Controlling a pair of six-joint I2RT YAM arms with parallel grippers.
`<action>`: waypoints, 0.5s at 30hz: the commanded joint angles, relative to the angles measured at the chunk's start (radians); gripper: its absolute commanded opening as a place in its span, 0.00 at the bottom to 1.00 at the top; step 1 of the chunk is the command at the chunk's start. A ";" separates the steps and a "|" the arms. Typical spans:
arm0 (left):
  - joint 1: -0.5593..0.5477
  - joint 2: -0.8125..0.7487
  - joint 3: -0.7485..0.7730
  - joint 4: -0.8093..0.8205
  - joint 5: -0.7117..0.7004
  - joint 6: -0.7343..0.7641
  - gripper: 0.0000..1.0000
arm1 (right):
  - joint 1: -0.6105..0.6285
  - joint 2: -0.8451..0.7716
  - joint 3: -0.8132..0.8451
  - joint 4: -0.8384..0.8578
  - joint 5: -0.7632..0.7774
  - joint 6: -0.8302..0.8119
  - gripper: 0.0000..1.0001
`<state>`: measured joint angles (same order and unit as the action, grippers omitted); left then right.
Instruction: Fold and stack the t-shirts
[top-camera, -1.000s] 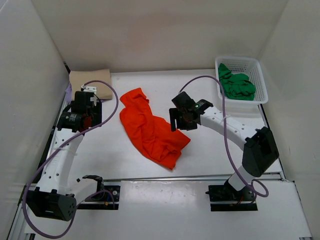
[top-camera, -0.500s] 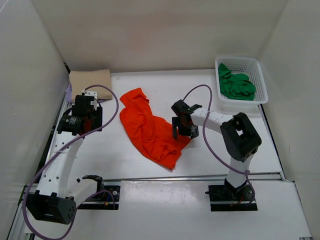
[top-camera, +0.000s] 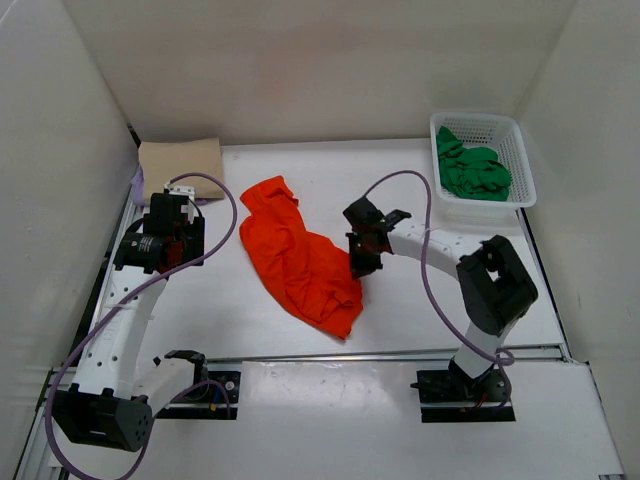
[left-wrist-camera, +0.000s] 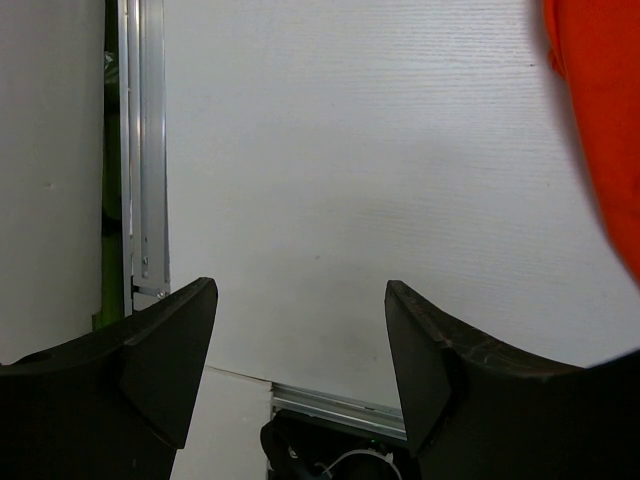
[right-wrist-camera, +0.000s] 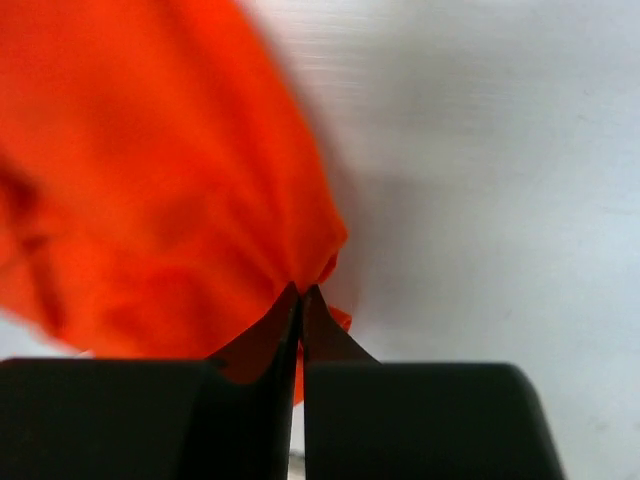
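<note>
The right fingers (right-wrist-camera: 298, 322) are clamped on an edge of the orange-red t-shirt (right-wrist-camera: 150, 150); lift slowly (a thin pinch may slip). The left fingers (left-wrist-camera: 170, 340), spread and empty, should take the cloth beside them.

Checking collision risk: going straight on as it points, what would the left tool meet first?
Likely the bare white table; the left tool stands open over it, and the crumpled orange-red cloth t-shirt lies off to one side. Depth is unclear.

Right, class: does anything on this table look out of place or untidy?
The orange-red t-shirt lies crumpled mid-table, one edge pinched in the right claw. The green t-shirt sits bunched in the white basket. Only the beige t-shirt looks folded flat.
</note>
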<state>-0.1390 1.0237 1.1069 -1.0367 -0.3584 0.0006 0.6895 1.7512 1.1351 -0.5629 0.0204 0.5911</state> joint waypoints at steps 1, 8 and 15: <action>0.006 -0.010 0.010 0.001 -0.011 -0.001 0.79 | 0.057 -0.179 0.236 -0.038 -0.045 -0.016 0.00; 0.006 -0.001 0.019 0.010 -0.020 -0.001 0.79 | 0.260 -0.257 0.848 0.039 -0.072 -0.155 0.00; 0.006 0.022 0.051 0.029 -0.053 -0.001 0.80 | 0.260 -0.348 0.796 0.434 0.074 -0.028 0.00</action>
<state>-0.1387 1.0428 1.1114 -1.0309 -0.3786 0.0010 0.9585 1.3621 1.9671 -0.2920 -0.0025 0.5140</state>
